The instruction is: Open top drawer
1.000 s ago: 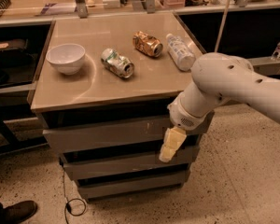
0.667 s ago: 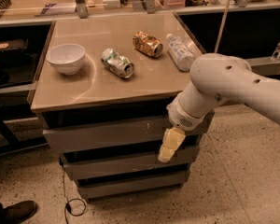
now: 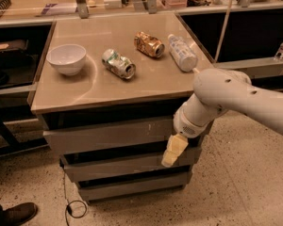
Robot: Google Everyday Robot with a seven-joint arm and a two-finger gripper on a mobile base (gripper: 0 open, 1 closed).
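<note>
The top drawer (image 3: 104, 134) is the widest grey slanted front, just under the steel tabletop, with pale scratches right of centre. It stands pushed in, its front slightly proud of the two narrower drawer fronts (image 3: 122, 164) below. My gripper (image 3: 172, 152) hangs from the white arm at the drawer stack's right end, its pale yellow fingers pointing down and left, lying over the gap between the top drawer and the middle one. It holds nothing that I can see.
On the tabletop (image 3: 85, 91) stand a white bowl (image 3: 66, 58), a crushed silver can (image 3: 118, 63), a brown can (image 3: 148, 44) and a lying clear bottle (image 3: 182, 52). A cable (image 3: 68, 206) trails on the floor. A shoe (image 3: 14, 214) is at bottom left.
</note>
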